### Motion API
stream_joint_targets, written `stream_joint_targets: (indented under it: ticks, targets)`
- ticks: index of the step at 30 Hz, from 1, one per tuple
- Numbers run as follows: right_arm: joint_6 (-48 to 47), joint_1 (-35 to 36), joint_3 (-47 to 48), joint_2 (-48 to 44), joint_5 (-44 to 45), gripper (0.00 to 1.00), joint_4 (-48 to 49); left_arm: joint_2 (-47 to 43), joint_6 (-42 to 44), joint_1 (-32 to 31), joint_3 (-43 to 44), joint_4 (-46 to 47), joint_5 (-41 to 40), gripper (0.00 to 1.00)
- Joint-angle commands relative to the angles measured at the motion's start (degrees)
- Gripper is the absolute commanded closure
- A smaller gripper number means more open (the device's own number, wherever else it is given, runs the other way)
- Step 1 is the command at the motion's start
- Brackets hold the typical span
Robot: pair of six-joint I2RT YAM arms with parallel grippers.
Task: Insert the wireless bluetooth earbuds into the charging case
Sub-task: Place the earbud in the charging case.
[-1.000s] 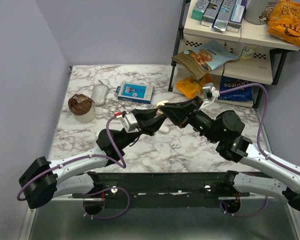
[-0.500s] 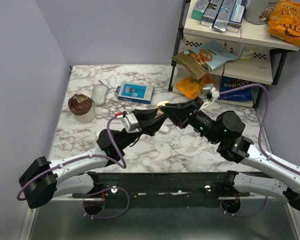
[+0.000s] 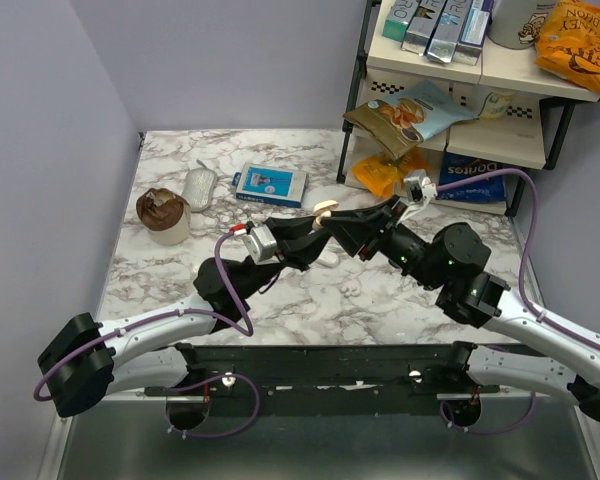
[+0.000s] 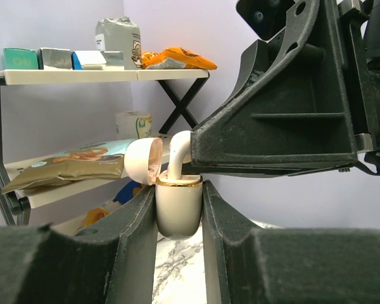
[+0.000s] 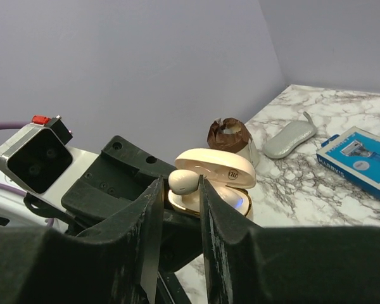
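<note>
Since a second ago very little has moved: your right arm has shifted slightly, and both tips still meet in the air above the marble surface (image 3: 180, 270), near its middle.

Your left end effector (image 4: 179, 196) is pressed together on the charging case (image 4: 179, 209), one finger on each flat side. It holds the case upright, with the gold rim just above the fingertips and the lid (image 4: 144, 161) tipped open to the far side. This seems deliberate: the mouth faces up and stays free, so the other arm can come from above without hitting the lid or the left fingers.

Your right end effector (image 5: 178, 190) has one white earbud (image 5: 183, 180) between its fingers. In the left wrist view the stem already goes down into the mouth of the case, while the round head is above the rim. I cannot tell whether the fingers are pinching the earbud or have begun to let it go. I also cannot tell whether a second earbud is seated.

Both arms reach forward and inward with bent elbows. The left one points up and to the right, and the right one leans over it from the shelf side, tip lowered onto the case.
</note>
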Motion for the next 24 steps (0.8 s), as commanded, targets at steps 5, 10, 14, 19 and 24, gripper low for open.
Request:
stream_joint_targets:
  ticks: [5, 10, 14, 19, 24]
  targets:
    - [-1.2, 0.6, 0.3, -1.1, 4.1, 0.55, -6.4, -1.1, 0.7, -0.3, 0.6, 5.9, -0.7, 1.00]
    - [-1.3, 0.6, 2.1, -1.9, 7.7, 0.47, -9.1, -1.2, 0.4, -0.3, 0.1, 5.9, -0.9, 1.00]
    - [-1.8, 0.6, 2.9, -2.2, 9.4, 0.42, -10.2, -1.3, 0.4, -0.3, -0.2, 6.1, -0.9, 1.00]
    - [-2.1, 0.6, 3.3, -2.3, 10.9, 0.39, -10.7, -1.5, 0.3, -0.3, -0.2, 6.4, -0.7, 1.00]
    - [-3.8, 0.6, 3.3, -3.5, 12.5, 0.39, -10.6, -2.0, -0.1, -0.3, -0.8, 7.0, 0.0, 1.00]
